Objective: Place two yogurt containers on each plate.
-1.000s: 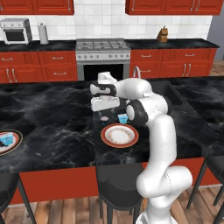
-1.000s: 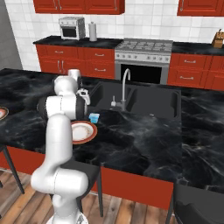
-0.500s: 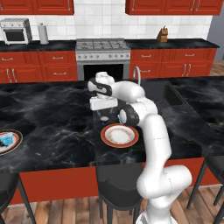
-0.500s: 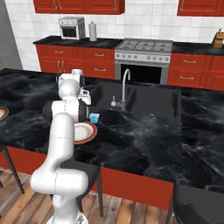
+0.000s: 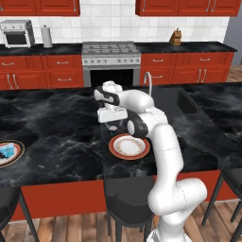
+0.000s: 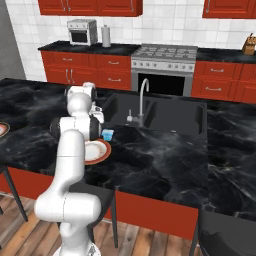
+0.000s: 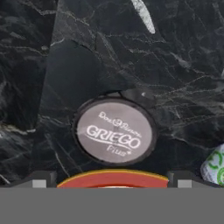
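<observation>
My gripper (image 7: 111, 180) is open and points straight down at the counter, fingertips (image 7: 39, 180) wide apart. Directly below it stands a round dark yogurt container (image 7: 114, 131) with a grey printed lid, untouched between the finger lines. In the left base view the gripper (image 5: 112, 117) hangs just behind the near plate (image 5: 129, 146), whose red-orange rim (image 7: 113, 177) shows at the bottom of the hand view. A light blue yogurt container (image 6: 107, 134) sits beside that plate (image 6: 97, 152); its edge (image 7: 215, 166) shows in the hand view. A second plate (image 5: 14, 153) at the far left carries a blue tub (image 5: 5, 151).
The sink (image 6: 165, 112) and its faucet (image 6: 142, 97) lie to the right of the work area on the black marble island. Stools (image 5: 127, 203) stand at the island's near edge. The stove (image 5: 111, 56) and red cabinets line the back wall.
My elbow has swung left and now covers the light blue tub in the left base view. The hand has barely moved and stays open.
</observation>
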